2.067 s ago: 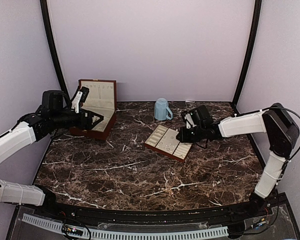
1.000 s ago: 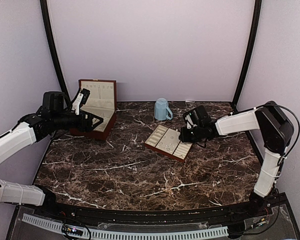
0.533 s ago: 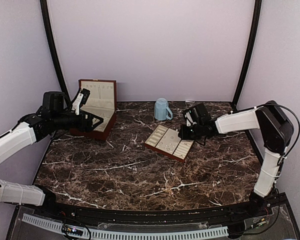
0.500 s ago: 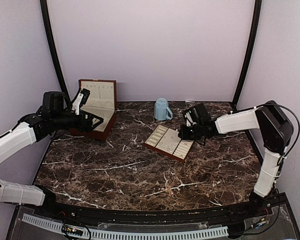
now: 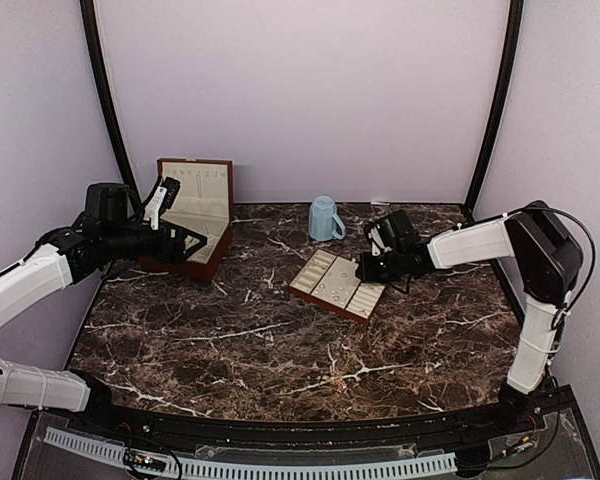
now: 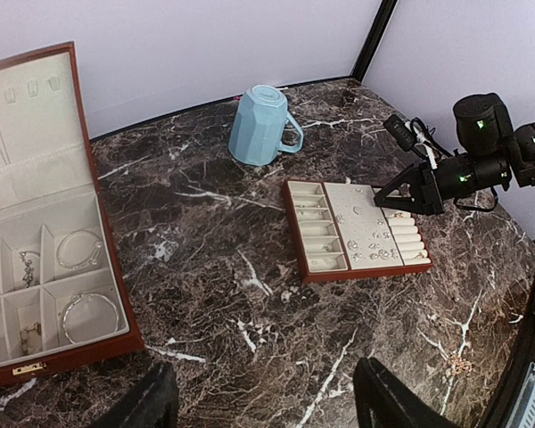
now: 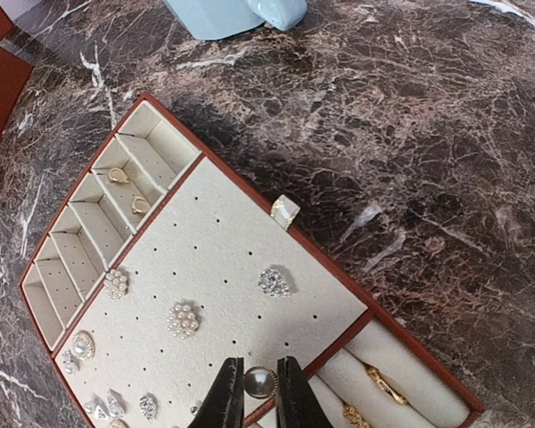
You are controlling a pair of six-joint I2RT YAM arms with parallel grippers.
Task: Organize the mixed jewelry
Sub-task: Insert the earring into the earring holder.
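The mixed jewelry [image 7: 184, 318] lies as several small pearl and crystal studs on the perforated cream pad of the brown-edged tray [image 7: 340, 283]. My right gripper [image 7: 259, 385] hangs just above the pad's right edge, shut on a round pearl stud [image 7: 259, 383]. In the top view the right gripper [image 5: 360, 268] sits over the right end of the tray [image 5: 320, 296]. My left gripper [image 5: 195, 240] hovers open and empty in front of the open wooden box [image 5: 223, 190]. Its black fingers [image 6: 152, 401] frame bare marble, with the tray [image 6: 366, 270] ahead.
A light-blue mug [image 5: 325, 218] stands upside down behind the tray. The wooden box [image 6: 116, 267] holds bangles [image 6: 78, 250] in cream compartments. Gold rings [image 7: 374, 385] sit in the tray's roll slots, and two small pieces lie in its side compartments [image 7: 118, 175].
My right gripper has edged slightly back over the tray's right end, still pinching the pearl stud. The left arm has barely moved.
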